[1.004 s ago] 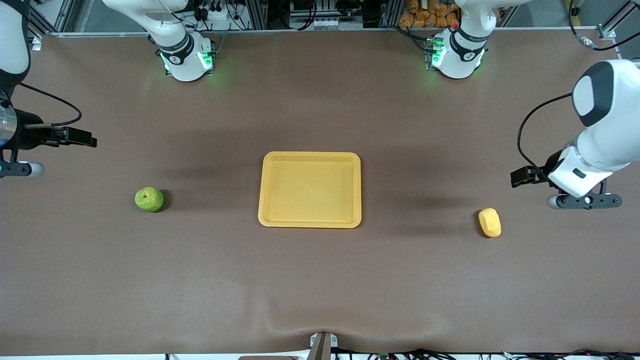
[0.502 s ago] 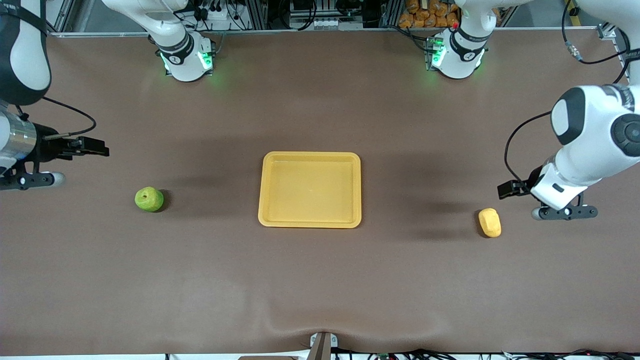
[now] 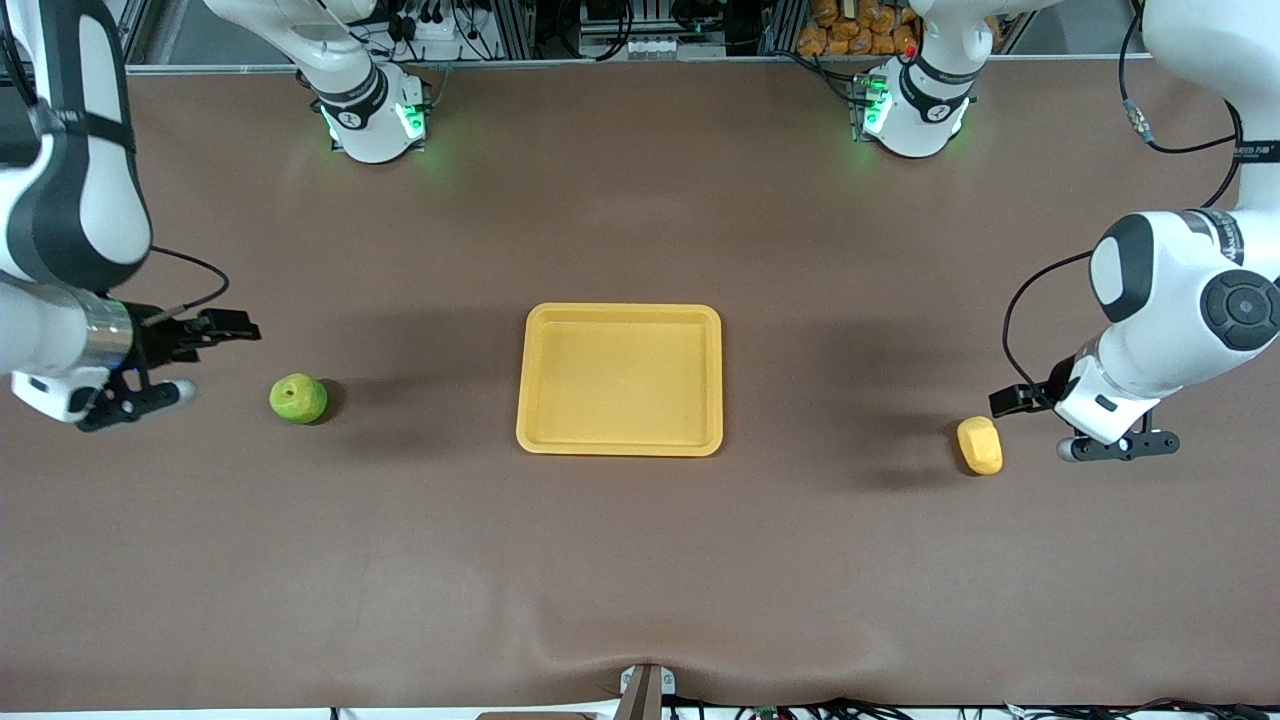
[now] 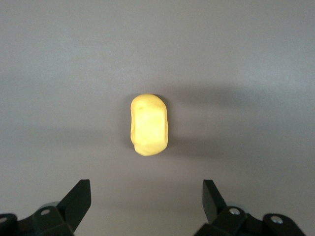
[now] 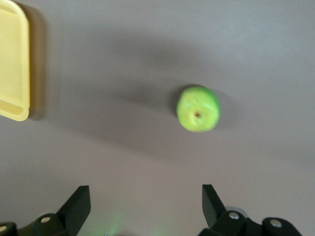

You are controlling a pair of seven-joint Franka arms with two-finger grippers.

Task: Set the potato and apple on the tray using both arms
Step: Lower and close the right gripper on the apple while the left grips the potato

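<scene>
The green apple (image 3: pixel 298 398) lies on the brown table toward the right arm's end. My right gripper (image 3: pixel 238 327) hangs open over the table just beside it; in the right wrist view the apple (image 5: pixel 198 108) sits ahead of the spread, empty gripper (image 5: pixel 146 194). The yellow-orange potato (image 3: pixel 980 445) lies toward the left arm's end. My left gripper (image 3: pixel 1002 402) is open over the table close beside it; in the left wrist view the potato (image 4: pixel 149 124) is centred ahead of the empty gripper (image 4: pixel 146 191). The yellow tray (image 3: pixel 620 385) rests mid-table with nothing on it, its corner (image 5: pixel 14 64) showing in the right wrist view.
Both arm bases (image 3: pixel 375 115) (image 3: pixel 912 112) glow green along the table's edge farthest from the front camera. A camera mount (image 3: pixel 642 690) sits at the nearest edge, where the table cover bulges slightly (image 3: pixel 640 645).
Both arms have swung in from the table's ends: the right gripper has come closer to the apple, the left gripper closer to the potato. Both stay open. Apple, potato and tray have not moved.
</scene>
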